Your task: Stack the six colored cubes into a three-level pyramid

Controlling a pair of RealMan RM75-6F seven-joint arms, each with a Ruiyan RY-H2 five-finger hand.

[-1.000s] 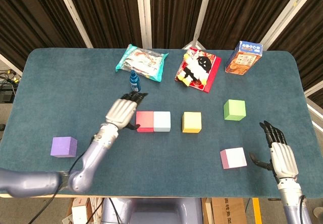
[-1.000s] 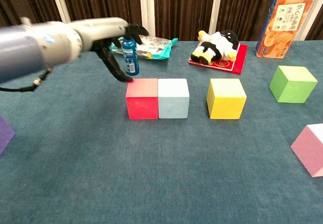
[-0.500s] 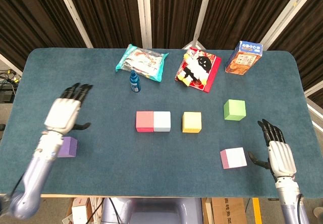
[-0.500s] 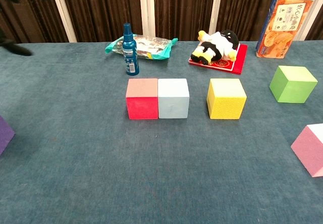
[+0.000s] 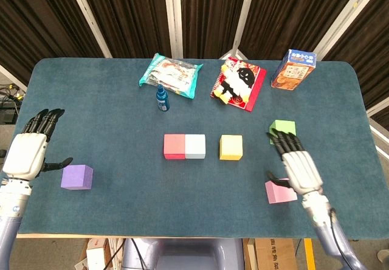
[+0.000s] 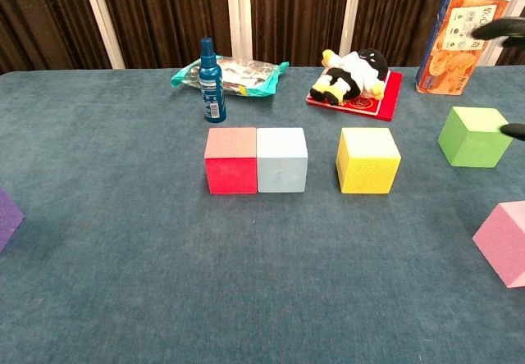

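L hand (image 5: pixel 27 153) has pulled right back from the red cube (image 5: pixel 174 146) to the far left edge of the head view, fingers spread, holding nothing, just left of the purple cube (image 5: pixel 77 177). R hand (image 5: pixel 298 166) has swung in from the lower right corner and now hangs over the gap btw the green cube (image 5: pixel 282 127) and pink cube (image 5: pixel 281 191), fingers apart, nothing gripped. In chest view only dark fingertips show at the right edge.

Cubes themselves haven't shifted: red and pale blue cube (image 5: pixel 195 146) touching at frame centre, yellow cube (image 5: pixel 231 147) just right of them w/ a gap, green right of centre, pink lower right, purple lower left.

Looks like base row is 2/3 done, yellow not yet closed up. Probably R hand takes over now; can't tell which cube it's going for.
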